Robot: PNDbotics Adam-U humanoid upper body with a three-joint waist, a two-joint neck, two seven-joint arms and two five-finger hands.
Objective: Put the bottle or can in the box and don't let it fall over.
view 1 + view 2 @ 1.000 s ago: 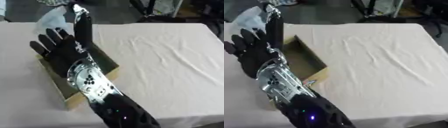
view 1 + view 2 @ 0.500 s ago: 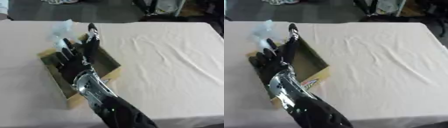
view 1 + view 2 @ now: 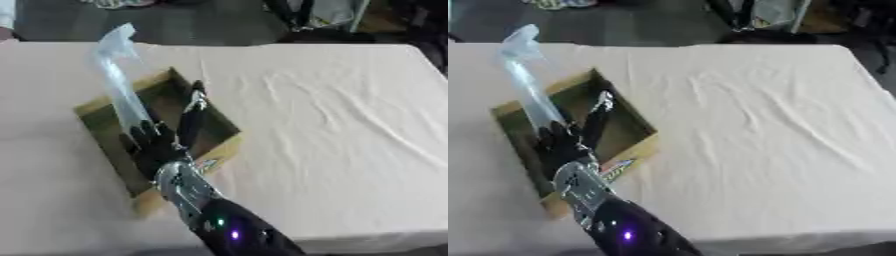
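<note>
A clear plastic bottle (image 3: 120, 82) is held over the open cardboard box (image 3: 223, 148), its cap end leaning toward the far left. My right hand (image 3: 160, 148) reaches over the box from the near side, back toward the camera. Its dark fingers (image 3: 555, 141) are curled by the bottle's lower part and hide its base. One finger (image 3: 192, 107) sticks straight up, apart from the bottle. My left hand shows in neither view.
The box lies askew on a table under a wrinkled cream cloth (image 3: 341, 115), which spreads wide to the right. The table's far edge (image 3: 262, 44) meets a dark floor with clutter beyond.
My right hand has dropped lower over the box with the bottle, and more of the bottle now shows above the fingers. The camera has also shifted.
</note>
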